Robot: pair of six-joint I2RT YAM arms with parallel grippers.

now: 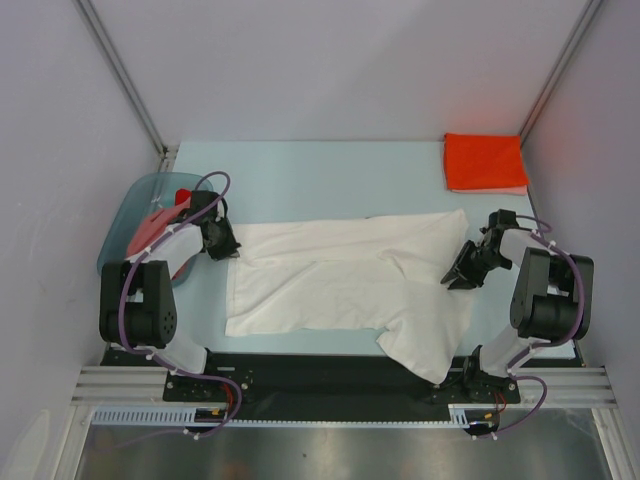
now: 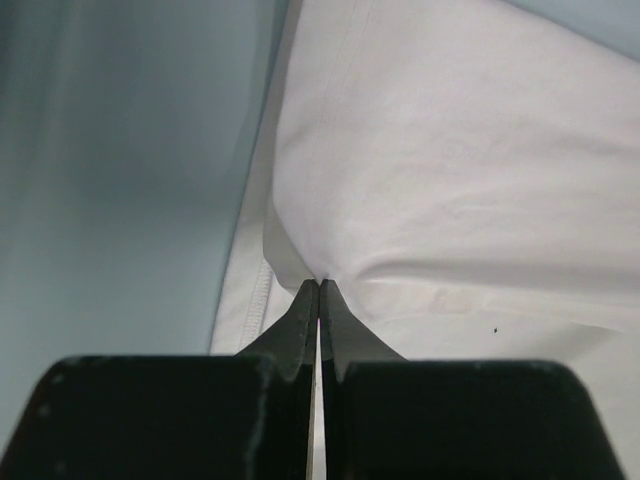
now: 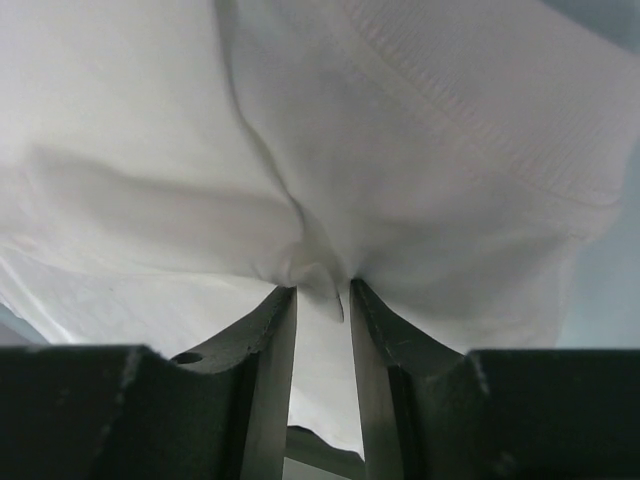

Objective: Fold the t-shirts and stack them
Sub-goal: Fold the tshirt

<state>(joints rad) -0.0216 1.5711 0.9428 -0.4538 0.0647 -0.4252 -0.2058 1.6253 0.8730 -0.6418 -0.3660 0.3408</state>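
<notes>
A large white cloth t-shirt [image 1: 340, 280] lies spread across the middle of the pale blue table surface [image 1: 330, 170], its long side running from left to right. It is creased, and a loose flap at its near right end hangs over the near edge of the surface onto the black base rail [image 1: 300, 365]. The left gripper [image 1: 228, 245] sits at the shirt's far left corner, close to the left edge of the surface. In the left wrist view this gripper [image 2: 319, 285] has its black fingers [image 2: 295, 330] pressed together with only a hairline gap, pinching a raised fold of the white cloth, which puckers up from the tips. The right gripper [image 1: 455, 278] meets the shirt's right end, near the right edge of the surface. In the right wrist view this gripper [image 3: 322, 290] has its fingers [image 3: 265, 340] set narrowly apart, with a small bunch of the white cloth caught between the tips and wrinkles radiating from that spot. A bright orange-red folded cloth t-shirt [image 1: 485, 162] rests flat in the far right corner of the surface, well apart from the white one. At the left edge stands a blue-grey translucent plastic basin [image 1: 125, 215], with salmon-pink cloth [image 1: 150, 228] and a bit of red cloth [image 1: 182, 196] inside it, just beside the left arm.
</notes>
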